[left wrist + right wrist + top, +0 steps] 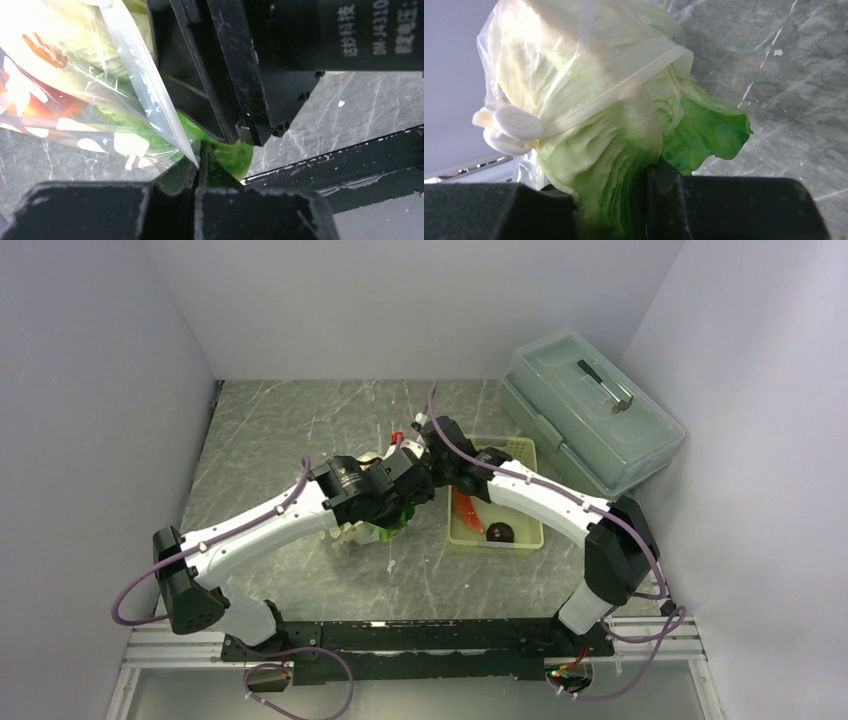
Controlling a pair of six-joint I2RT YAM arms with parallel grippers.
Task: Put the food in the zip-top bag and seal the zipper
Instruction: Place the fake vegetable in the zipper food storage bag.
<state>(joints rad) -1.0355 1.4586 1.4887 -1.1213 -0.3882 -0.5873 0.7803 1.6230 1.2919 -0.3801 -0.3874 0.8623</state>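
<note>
Left wrist view gives me the left gripper (pixel 198 159) with its fingers pressed together, pinching the zipper (pixel 145 85) strip at the mouth of the zip-top bag (pixel 75 115). On the right wrist view I see the right gripper (pixel 646 185) pinching the lettuce (pixel 614 150), whose pale part sits inside the bag's mouth while a green leaf edge sticks out beside it. From above, both grippers meet mid-table just left of the pale green basket (pixel 520 455), where the red-orange long piece (pixel 466 510) and the dark maroon ball (pixel 499 532) lie.

Left claw (pixel 198 167) clamped (right claw (pixel 645 182) too).
</note>
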